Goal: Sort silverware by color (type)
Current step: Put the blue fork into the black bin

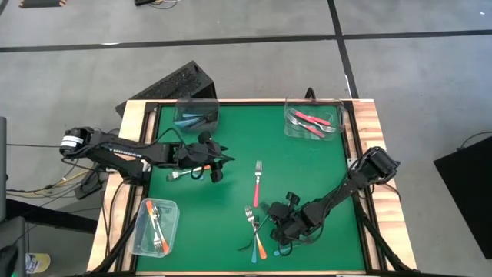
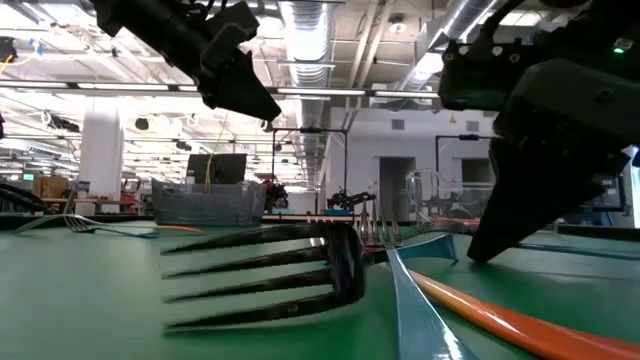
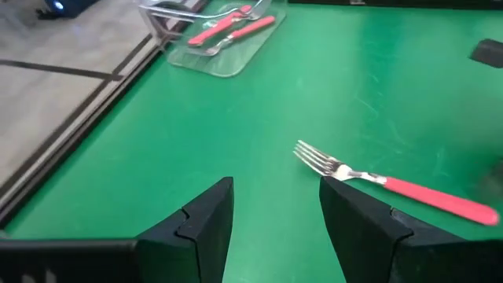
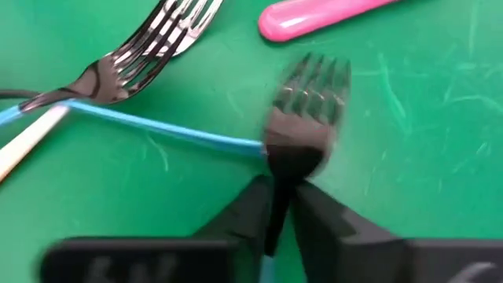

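I have the right gripper (image 4: 281, 206) down on the green table (image 1: 307, 165), its jaws closed on the neck of a blue-handled fork (image 4: 302, 118) whose tines point away from the wrist. That fork sits in the small heap near the table's front edge, beside an orange-handled fork (image 1: 260, 248) and another fork (image 4: 130, 67) lying across the blue handle. Just beyond the heap lies a pink fork (image 1: 257, 183), alone at mid-table. My left gripper (image 3: 275, 212) hangs above the table, left of the pink fork, jaws partly open and empty. Three clear containers ring the heap: blue forks (image 1: 192, 118) far left, pink forks (image 1: 309, 121) far right, orange forks (image 1: 156, 223) near left.
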You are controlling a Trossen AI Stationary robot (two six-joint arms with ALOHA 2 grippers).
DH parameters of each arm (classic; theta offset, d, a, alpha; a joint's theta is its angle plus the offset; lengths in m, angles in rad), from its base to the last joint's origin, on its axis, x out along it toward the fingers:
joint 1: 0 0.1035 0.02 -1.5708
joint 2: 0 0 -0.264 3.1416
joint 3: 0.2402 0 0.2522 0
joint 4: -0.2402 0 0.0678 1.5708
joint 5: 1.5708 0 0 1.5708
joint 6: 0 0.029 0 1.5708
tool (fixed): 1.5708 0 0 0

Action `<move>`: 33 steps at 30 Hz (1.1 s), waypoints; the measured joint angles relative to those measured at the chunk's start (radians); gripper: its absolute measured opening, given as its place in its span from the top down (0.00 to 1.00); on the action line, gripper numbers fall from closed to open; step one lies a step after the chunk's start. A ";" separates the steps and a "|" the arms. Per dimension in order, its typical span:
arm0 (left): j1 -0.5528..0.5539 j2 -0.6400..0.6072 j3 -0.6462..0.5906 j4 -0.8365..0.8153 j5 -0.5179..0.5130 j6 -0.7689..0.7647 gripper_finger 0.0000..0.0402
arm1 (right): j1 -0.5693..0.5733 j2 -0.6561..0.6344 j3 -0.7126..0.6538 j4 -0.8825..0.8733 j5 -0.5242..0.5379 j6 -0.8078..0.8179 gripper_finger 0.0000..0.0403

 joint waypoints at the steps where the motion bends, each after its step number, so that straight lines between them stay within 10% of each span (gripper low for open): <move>1: 0.000 0.000 0.000 0.001 0.003 -0.007 0.56 | -0.001 -0.014 -0.001 -0.009 -0.001 -0.004 0.90; 5: -0.001 0.000 0.000 0.007 0.012 -0.048 0.56 | -0.014 -0.099 -0.011 -0.086 0.014 -0.032 0.93; 15: -0.021 0.146 0.000 0.308 0.212 -0.003 0.56 | -0.044 -0.349 -0.004 -0.011 0.456 -0.262 0.93; 33: -0.034 0.216 0.000 0.525 0.469 -0.020 0.54 | -0.075 -0.312 -0.005 0.079 0.336 -0.966 0.92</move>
